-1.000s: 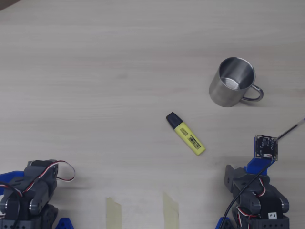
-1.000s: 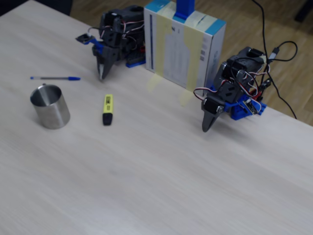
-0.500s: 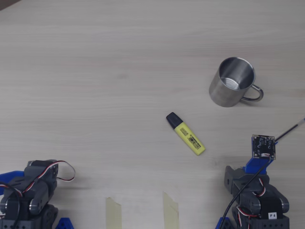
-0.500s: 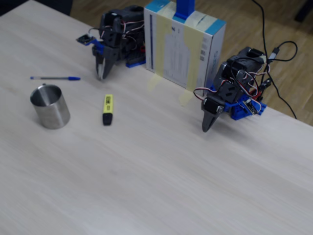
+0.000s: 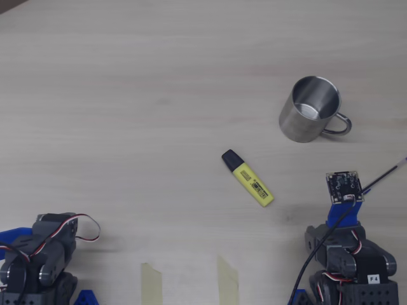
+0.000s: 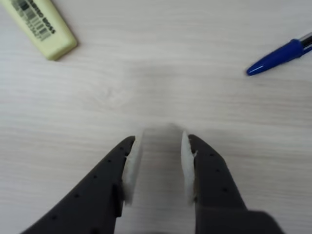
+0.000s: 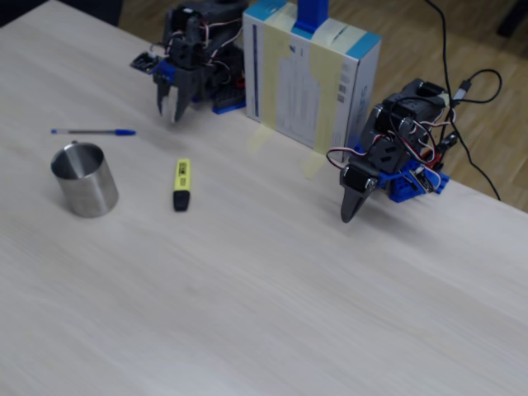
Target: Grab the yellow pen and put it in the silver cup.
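The yellow pen lies flat on the table with its black cap pointing up-left in the overhead view; it also shows in the fixed view, and its uncapped end sits at the top left of the wrist view. The silver cup stands upright and empty, handle to the right, up and right of the pen; in the fixed view it is left of the pen. My gripper hovers over bare table, open, with nothing between its fingers. It points down near the arm's base, apart from the pen.
A thin blue pen lies right of the gripper, by the table's right edge in the overhead view. A second, idle arm and a taped white-and-blue box stand along the table's far side. Tape strips mark the far edge.
The arm has lifted its gripper off the table. In the overhead view its wrist camera board has shifted up and left. Pen and cup have not moved.
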